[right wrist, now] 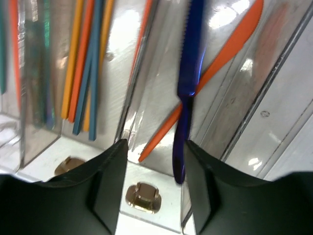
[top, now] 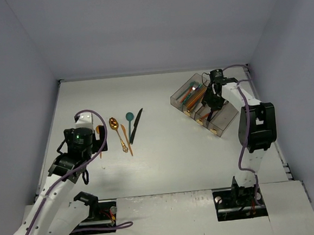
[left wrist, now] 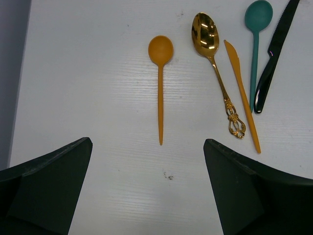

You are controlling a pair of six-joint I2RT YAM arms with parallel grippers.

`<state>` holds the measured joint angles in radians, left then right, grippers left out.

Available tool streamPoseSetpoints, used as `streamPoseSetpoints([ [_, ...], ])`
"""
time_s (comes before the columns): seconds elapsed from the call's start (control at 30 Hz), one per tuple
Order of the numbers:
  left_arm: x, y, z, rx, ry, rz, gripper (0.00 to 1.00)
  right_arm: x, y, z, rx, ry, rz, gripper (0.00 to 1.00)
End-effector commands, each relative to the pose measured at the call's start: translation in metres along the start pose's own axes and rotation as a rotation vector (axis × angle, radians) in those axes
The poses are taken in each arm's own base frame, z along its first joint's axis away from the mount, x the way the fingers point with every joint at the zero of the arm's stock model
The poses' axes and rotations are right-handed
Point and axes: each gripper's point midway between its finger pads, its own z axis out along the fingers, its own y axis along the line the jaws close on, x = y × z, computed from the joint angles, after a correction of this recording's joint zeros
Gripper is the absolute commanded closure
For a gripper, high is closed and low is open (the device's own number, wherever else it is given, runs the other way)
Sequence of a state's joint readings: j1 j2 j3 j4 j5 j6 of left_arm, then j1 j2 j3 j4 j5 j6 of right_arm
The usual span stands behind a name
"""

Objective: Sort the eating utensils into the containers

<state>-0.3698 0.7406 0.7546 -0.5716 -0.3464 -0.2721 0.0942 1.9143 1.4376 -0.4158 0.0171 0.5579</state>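
the left gripper (left wrist: 147, 147) hangs over the white table (left wrist: 73, 73) with its fingers (left wrist: 54, 186) spread wide and nothing between them. straight ahead lies an orange spoon (left wrist: 160, 49), bowl away, its handle tip about level with the fingertips. ahead and toward the right-hand finger, close side by side, lie a gold spoon (left wrist: 205, 32) with an ornate handle, a loose orange knife (left wrist: 239, 83), a teal spoon (left wrist: 258, 14) and a black knife (left wrist: 276, 49). the left wrist view shows the orange spoon whole; in the top view the left arm covers most of it.

the right gripper (right wrist: 155, 147) is down at the containers (top: 177, 99), its fingers (right wrist: 110, 181) a narrow gap apart and clamping nothing. ahead of them, in one compartment, a navy knife (right wrist: 188, 58) lies crossed over a binned orange knife (right wrist: 230, 44); the navy handle ends just beside the right-hand finger. the next compartment toward the left-hand finger holds a bundle of orange and teal handles (right wrist: 88, 58). only the right wrist view shows this crossing clearly; from above the arm hides part of that compartment.
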Motion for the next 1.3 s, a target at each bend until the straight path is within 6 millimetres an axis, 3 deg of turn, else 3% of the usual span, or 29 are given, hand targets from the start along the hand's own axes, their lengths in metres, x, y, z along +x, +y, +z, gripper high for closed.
streamPoseSetpoints([
  [0.0, -0.031, -0.022, -0.003, 0.113, -0.053, -0.007, 0.03, -0.031, 0.018, -0.07, -0.114, -0.158, -0.061, 0.52],
  [0.07, -0.035, -0.036, 0.004, 0.165, -0.027, 0.031, 0.03, -0.034, 0.019, -0.087, -0.144, -0.187, -0.086, 0.51],
  [0.27, -0.054, -0.088, 0.028, 0.335, 0.031, 0.118, 0.08, -0.042, 0.013, -0.165, -0.247, -0.346, -0.15, 0.38],
  [0.4, -0.063, -0.115, 0.048, 0.366, 0.059, 0.158, 0.08, -0.032, 0.003, -0.191, -0.293, -0.388, -0.171, 0.31],
  [0.57, -0.059, -0.159, 0.073, 0.413, 0.13, 0.246, 0.1, -0.009, -0.007, -0.206, -0.341, -0.397, -0.186, 0.3],
  [0.77, -0.039, -0.189, 0.106, 0.455, 0.24, 0.279, 0.21, 0.016, -0.014, -0.214, -0.392, -0.392, -0.195, 0.29],
  [1.03, -0.01, -0.209, 0.139, 0.469, 0.375, 0.296, 0.42, 0.039, -0.017, -0.218, -0.445, -0.37, -0.197, 0.28],
  [1.27, 0.007, -0.21, 0.155, 0.436, 0.44, 0.31, 0.53, 0.044, -0.014, -0.221, -0.478, -0.361, -0.201, 0.28],
])
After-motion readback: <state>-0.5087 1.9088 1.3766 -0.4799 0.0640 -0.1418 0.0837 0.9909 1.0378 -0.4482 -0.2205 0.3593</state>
